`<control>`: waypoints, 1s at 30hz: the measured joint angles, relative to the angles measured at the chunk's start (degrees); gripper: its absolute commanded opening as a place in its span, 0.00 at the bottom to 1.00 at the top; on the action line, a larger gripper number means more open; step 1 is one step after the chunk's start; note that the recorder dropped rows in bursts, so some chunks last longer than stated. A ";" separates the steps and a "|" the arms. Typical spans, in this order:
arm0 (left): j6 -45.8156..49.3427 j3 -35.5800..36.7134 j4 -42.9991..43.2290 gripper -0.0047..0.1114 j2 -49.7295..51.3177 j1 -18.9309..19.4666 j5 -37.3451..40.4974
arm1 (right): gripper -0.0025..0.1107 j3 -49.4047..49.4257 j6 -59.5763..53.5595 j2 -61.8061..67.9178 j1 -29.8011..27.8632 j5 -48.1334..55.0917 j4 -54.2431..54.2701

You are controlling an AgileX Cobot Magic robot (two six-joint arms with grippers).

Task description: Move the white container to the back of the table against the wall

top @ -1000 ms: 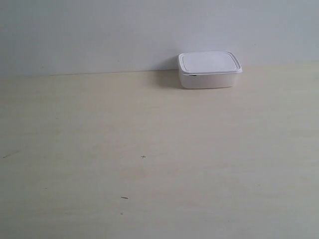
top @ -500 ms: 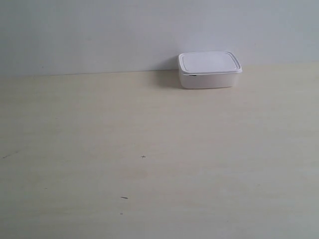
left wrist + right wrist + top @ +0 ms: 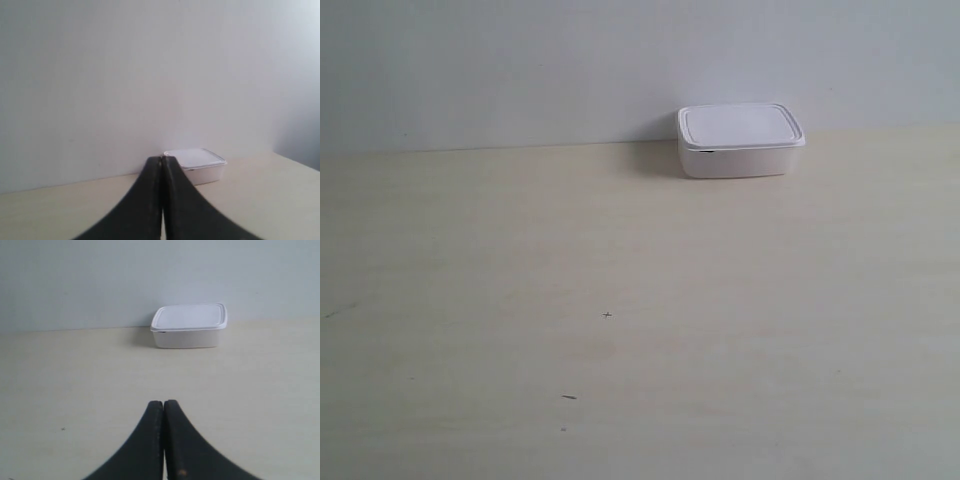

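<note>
The white container, lid on, rests on the cream table at its far edge, with its back against the pale wall. It also shows in the left wrist view and the right wrist view. Neither arm appears in the exterior view. My left gripper is shut, black fingers pressed together, well short of the container. Likewise my right gripper is shut with nothing in it, a good way in front of the container.
A few tiny dark specks mark the tabletop. The wall runs along the whole back edge of the table.
</note>
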 measured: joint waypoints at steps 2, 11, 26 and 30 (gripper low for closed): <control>0.00 0.22 -0.16 0.04 -1.79 0.00 0.00 | 0.02 0.80 0.00 -1.20 -2.52 -0.09 -0.38; 0.00 0.51 -0.16 0.04 -2.43 2.91 -0.72 | 0.02 1.32 0.00 -2.64 -10.68 -0.81 -9.43; 0.00 5.69 -0.16 0.04 -2.43 22.57 -5.05 | 0.02 15.20 0.00 -18.23 -10.93 -10.61 -11.52; 0.00 6.54 -0.30 0.04 -2.43 22.57 -9.31 | 0.02 15.32 0.00 -18.23 -10.93 -10.71 -11.52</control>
